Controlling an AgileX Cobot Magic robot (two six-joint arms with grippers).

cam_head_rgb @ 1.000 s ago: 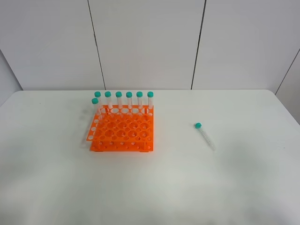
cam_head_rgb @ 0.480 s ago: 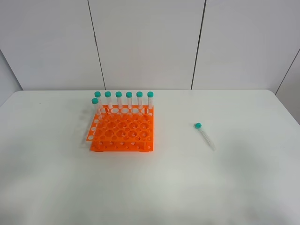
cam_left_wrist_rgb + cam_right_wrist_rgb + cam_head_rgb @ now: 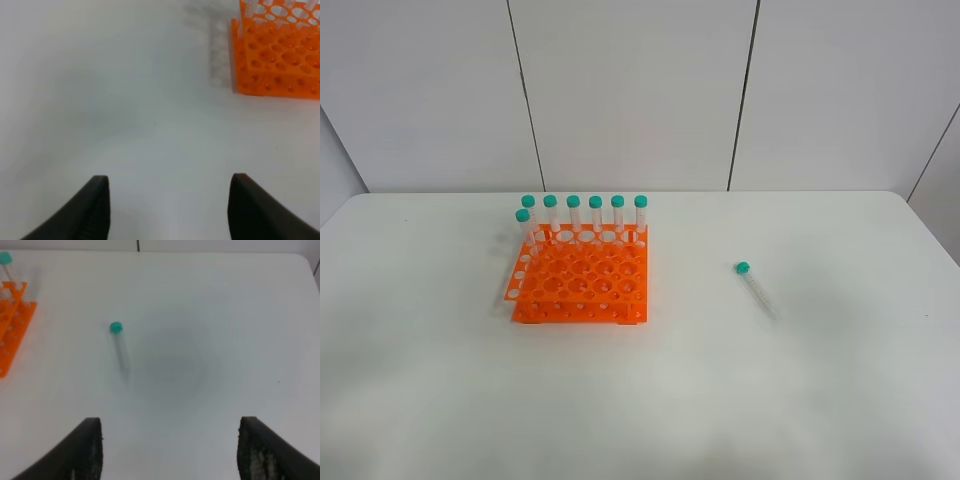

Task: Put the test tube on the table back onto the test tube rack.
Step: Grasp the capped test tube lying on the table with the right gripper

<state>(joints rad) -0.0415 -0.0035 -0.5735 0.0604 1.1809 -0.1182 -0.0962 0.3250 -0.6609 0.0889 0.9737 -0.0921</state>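
Test tube (image 3: pixel 120 347) on table (image 3: pixel 225 315), well ahead of right hand (image 3: pixel 170 437) | hand released, empty

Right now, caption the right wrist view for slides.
Open right end effector over plain white table; slim clear teal-capped test tube lying apart from orange rack.

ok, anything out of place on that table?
One test tube lies flat on the table, off to the right of the orange rack, apart from it. The other seven tubes stand upright in the rack. Nothing looks spilled or damaged.
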